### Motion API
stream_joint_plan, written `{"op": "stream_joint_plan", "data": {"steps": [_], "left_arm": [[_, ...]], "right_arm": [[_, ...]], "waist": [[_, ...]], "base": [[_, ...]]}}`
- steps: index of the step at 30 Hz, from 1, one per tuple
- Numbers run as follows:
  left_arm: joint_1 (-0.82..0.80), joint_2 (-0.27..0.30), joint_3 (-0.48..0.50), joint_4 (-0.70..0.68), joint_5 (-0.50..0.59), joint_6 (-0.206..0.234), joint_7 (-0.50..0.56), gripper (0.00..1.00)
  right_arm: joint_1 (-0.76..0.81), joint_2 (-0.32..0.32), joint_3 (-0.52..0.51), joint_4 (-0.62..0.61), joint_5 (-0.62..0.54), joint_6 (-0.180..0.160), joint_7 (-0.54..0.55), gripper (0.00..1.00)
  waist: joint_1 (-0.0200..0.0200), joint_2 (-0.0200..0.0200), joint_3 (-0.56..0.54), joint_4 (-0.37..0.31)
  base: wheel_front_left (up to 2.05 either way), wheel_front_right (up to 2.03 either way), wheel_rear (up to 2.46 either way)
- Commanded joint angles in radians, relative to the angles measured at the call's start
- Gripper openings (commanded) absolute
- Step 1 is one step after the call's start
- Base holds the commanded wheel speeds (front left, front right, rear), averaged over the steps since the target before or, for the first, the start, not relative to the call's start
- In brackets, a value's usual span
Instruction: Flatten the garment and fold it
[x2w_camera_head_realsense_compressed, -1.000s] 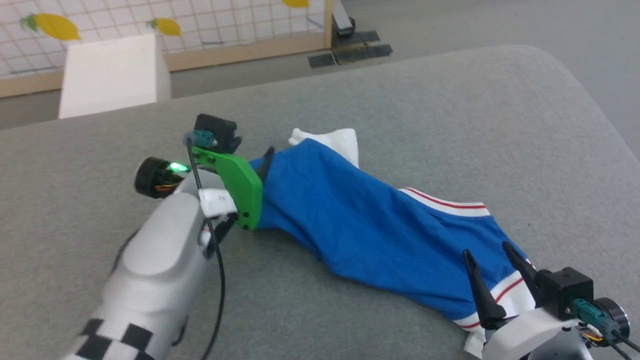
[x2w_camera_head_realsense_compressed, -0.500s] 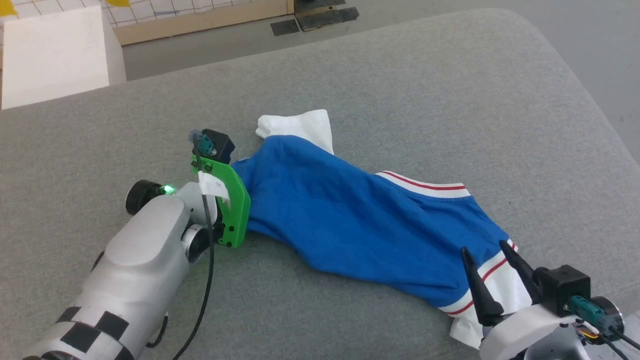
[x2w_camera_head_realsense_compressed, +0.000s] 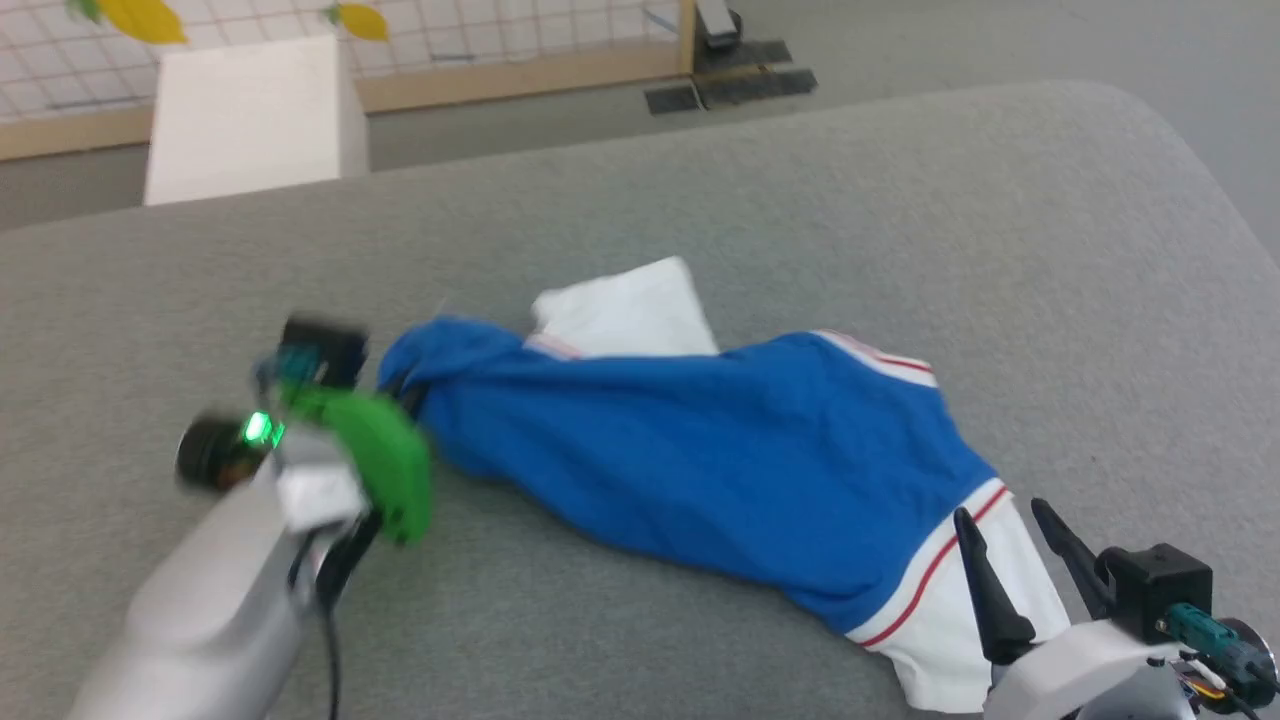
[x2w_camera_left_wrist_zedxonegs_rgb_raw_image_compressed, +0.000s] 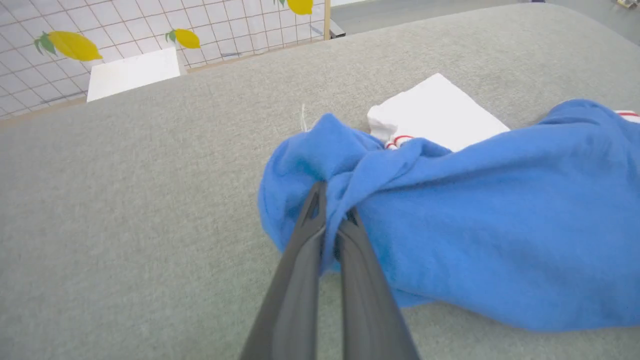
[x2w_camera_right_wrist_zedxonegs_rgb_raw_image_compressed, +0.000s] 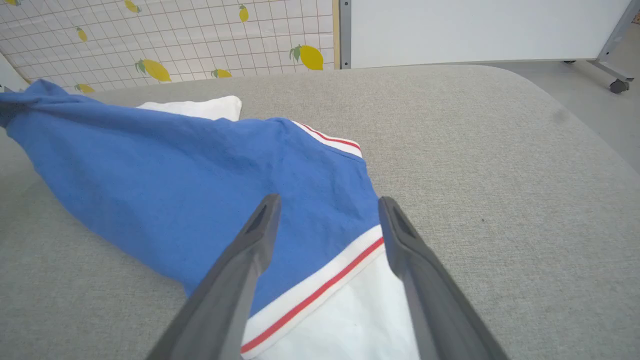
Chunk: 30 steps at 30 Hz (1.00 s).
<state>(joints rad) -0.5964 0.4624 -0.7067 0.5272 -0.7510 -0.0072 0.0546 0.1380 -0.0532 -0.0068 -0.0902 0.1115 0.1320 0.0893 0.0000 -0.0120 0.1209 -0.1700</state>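
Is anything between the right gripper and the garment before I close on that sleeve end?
Nothing visible stands between them. The right gripper is open, its fingers framing the red-striped trim and white sleeve of the garment, which lies on the grey padded surface. The left gripper is shut on bunched blue cloth at the other end.

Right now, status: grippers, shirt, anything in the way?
Left gripper shut on the garment, blue end bunched in it. Right gripper open above the white sleeve, not gripping. Garment crumpled on the grey pad, not flat. No obstruction seen.
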Motion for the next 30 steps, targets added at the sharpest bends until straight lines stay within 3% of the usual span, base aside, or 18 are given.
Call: {"op": "stream_joint_plan", "data": {"steps": [1,9,13,16,17,18,25,30], "left_arm": [[0.083,0.034,0.021,-0.049,-0.035,0.037,-0.006,0.00],[0.525,0.166,0.103,-0.387,-0.160,0.279,0.012,0.00],[0.688,0.176,0.115,-0.467,-0.214,0.349,0.012,0.00],[0.750,0.169,0.120,-0.492,-0.239,0.370,0.005,0.00],[0.760,0.162,0.127,-0.501,-0.245,0.373,-0.010,0.89],[0.763,0.157,0.134,-0.509,-0.245,0.376,-0.025,1.00],[0.661,0.164,0.187,-0.555,-0.148,0.405,-0.155,1.00],[0.497,0.165,0.163,-0.547,-0.090,0.345,-0.145,1.00]], "right_arm": [[0.016,0.003,-0.004,-0.004,0.006,-0.001,0.002,1.00],[0.053,0.003,-0.011,-0.003,0.020,-0.001,0.003,1.00],[0.065,0.003,-0.014,-0.006,0.017,-0.001,0.002,1.00],[0.069,0.003,-0.013,-0.013,0.009,-0.001,0.001,1.00],[0.071,0.003,-0.013,-0.015,0.004,-0.001,0.002,1.00],[0.071,0.003,-0.014,-0.017,0.003,-0.001,0.002,1.00],[0.063,0.003,-0.013,-0.051,-0.026,-0.001,0.015,1.00],[0.048,0.003,-0.015,-0.071,-0.037,-0.001,0.029,1.00]], "waist": [[0.0000,0.0120,-0.047,0.050],[0.0000,0.0120,-0.072,0.104],[0.0000,0.0120,-0.081,0.121],[0.0000,0.0120,-0.085,0.129],[0.0000,0.0120,-0.086,0.131],[0.0000,0.0120,-0.087,0.133],[0.0000,0.0120,-0.092,0.126],[0.0000,0.0120,-0.081,0.106]], "base": [[0.00,0.00,0.00],[0.00,0.00,0.00],[0.00,0.00,0.00],[0.00,0.00,0.00],[0.00,0.00,0.00],[0.00,0.00,0.00],[0.00,0.00,0.00],[0.00,0.00,0.00]]}}
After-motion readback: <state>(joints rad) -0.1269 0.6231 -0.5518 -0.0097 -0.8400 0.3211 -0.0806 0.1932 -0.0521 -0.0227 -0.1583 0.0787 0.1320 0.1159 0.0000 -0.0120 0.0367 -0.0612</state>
